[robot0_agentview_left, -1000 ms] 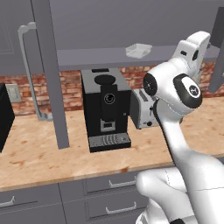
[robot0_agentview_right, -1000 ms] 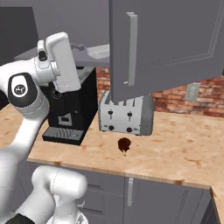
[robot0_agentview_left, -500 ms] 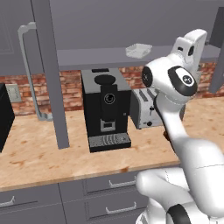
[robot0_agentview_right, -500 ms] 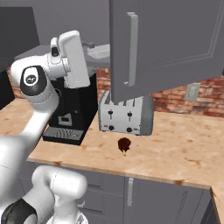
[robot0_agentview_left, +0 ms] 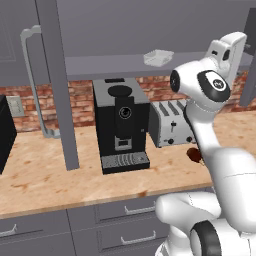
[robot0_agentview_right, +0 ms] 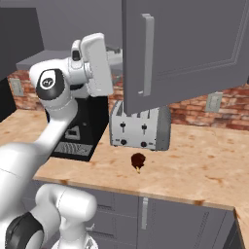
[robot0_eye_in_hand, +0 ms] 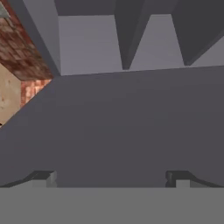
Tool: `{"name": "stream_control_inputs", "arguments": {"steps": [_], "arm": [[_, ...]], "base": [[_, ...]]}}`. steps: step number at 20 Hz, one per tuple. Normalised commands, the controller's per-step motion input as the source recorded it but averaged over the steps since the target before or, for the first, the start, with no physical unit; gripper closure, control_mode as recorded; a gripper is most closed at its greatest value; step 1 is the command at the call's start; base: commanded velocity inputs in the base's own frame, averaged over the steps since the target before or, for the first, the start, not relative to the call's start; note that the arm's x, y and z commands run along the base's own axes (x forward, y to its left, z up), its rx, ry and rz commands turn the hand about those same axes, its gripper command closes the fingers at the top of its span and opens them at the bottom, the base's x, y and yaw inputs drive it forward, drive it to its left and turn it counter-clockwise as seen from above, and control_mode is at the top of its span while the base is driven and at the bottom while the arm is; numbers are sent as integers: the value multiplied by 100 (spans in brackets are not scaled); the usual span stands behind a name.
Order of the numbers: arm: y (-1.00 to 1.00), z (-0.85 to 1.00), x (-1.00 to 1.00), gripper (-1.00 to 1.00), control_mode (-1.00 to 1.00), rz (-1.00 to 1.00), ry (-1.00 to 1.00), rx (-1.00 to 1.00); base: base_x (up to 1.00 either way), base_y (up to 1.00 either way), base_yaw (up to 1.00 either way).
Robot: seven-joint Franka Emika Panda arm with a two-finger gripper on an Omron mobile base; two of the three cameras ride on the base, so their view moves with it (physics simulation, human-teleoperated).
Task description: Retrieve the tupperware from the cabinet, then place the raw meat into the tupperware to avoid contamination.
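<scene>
The cabinet (robot0_agentview_left: 150, 30) stands open, its doors swung out, and the arm is raised to shelf height. The gripper (robot0_eye_in_hand: 109, 177) has its jaws spread wide with nothing between them; in the hand view the two tips sit far apart in front of the open right door's inner face. The tupperware (robot0_agentview_left: 158, 57) rests on the open shelf, above the silver toaster (robot0_agentview_left: 172, 122) and to the left of the robot's hand, clearly apart from it. So this looks like the door-opening step, with the hand pushing the right door wider: the hand camera sees door and cabinet interior, no container.

Down on the counter (robot0_agentview_right: 204, 165) the raw meat (robot0_agentview_right: 138, 160) lies just in front of the toaster, untouched, and the black coffee machine (robot0_agentview_left: 121, 125) sits to the toaster's left.

The next move likely calls for swinging the hand further rightward to push the right door wider, then going for the container and closing on its flared rim. It is shallow and light, so a clumsy approach could push it deeper in.
</scene>
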Motion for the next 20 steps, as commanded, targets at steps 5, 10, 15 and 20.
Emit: {"name": "stream_control_inputs", "arguments": {"steps": [5,10,15,20], "arm": [[-38,0,0,-100,-100,-11,0,0],[-30,0,-15,-100,-100,-11,0,1],[-29,0,-47,-100,-100,-12,0,4],[-33,0,-54,-100,-100,-12,0,3]], "base": [[0,0,0],[0,0,0],[0,0,0],[0,0,0]]}}
